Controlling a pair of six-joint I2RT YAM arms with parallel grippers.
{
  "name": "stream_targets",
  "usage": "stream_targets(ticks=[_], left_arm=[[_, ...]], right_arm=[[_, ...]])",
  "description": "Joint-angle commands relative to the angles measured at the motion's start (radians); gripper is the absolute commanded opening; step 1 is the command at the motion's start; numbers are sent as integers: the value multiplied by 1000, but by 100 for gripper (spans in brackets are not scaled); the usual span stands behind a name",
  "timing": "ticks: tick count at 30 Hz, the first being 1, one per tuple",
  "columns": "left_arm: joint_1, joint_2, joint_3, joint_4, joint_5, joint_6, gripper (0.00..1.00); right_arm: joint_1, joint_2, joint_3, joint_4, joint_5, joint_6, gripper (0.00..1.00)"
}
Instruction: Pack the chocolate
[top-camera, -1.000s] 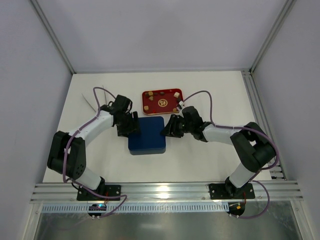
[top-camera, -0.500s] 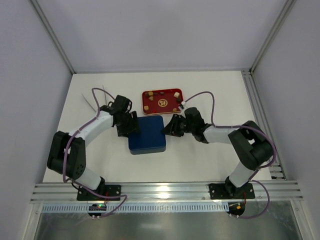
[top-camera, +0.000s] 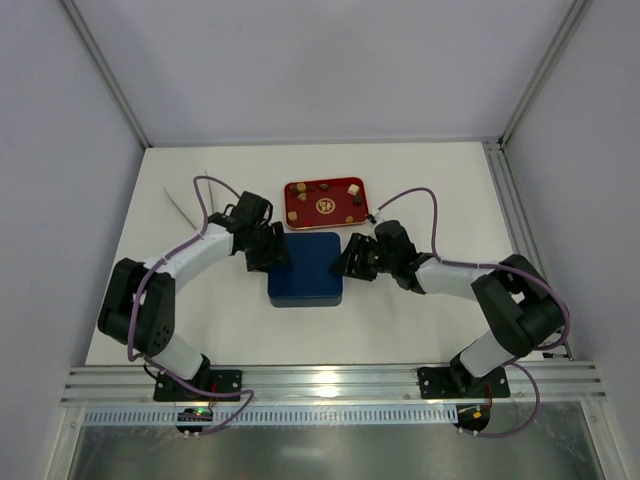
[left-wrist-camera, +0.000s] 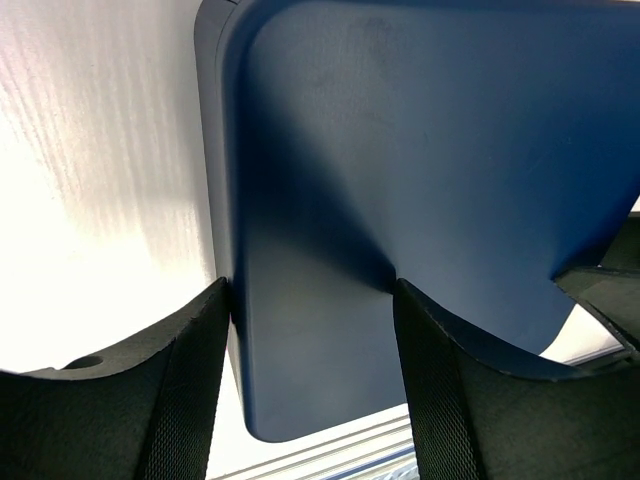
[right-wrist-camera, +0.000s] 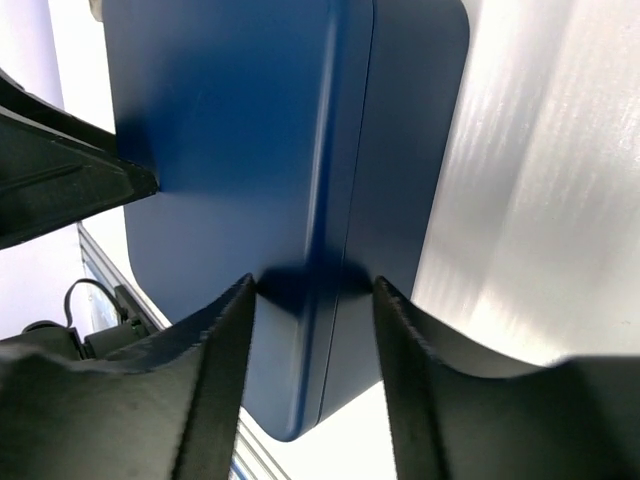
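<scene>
Several small chocolate pieces (top-camera: 354, 188), brown, tan and cream, lie on a red tray (top-camera: 291, 207) at the back of the table. In front of it sits a closed navy-blue square box (top-camera: 305, 268). My left gripper (top-camera: 278, 255) is open against the box's left edge and my right gripper (top-camera: 345, 262) is opening at its right edge. In the left wrist view the fingers (left-wrist-camera: 190, 400) straddle the blue lid (left-wrist-camera: 430, 150); the gripper (left-wrist-camera: 305, 330) rests open against it. In the right wrist view the gripper (right-wrist-camera: 312, 300) spans the box (right-wrist-camera: 250, 130) across lid and base. The box's inside is hidden.
A thin white sheet (top-camera: 185, 205) lies at the left of the table. Aluminium rails run along the near edge (top-camera: 330, 380) and the right side (top-camera: 497, 165). White walls close in the table on three sides.
The blue box has shifted a little to the right, with both grippers moving along with it. The red tray and the chocolates have not moved.
</scene>
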Motion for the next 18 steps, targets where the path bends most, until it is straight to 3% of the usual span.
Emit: stream_targets(ticks=[1,9,18], left_arm=[[-43,104,-108,-49,-64,-5,53],[-7,14,26,-144,-130,59,75],[90,95,226,-154,-35,149,79]], right_arm=[[25,23,14,-145,25,-60,54],[2,45,106,-191,3,-92,57],[-58,40,177,-234,-50,-129,61]])
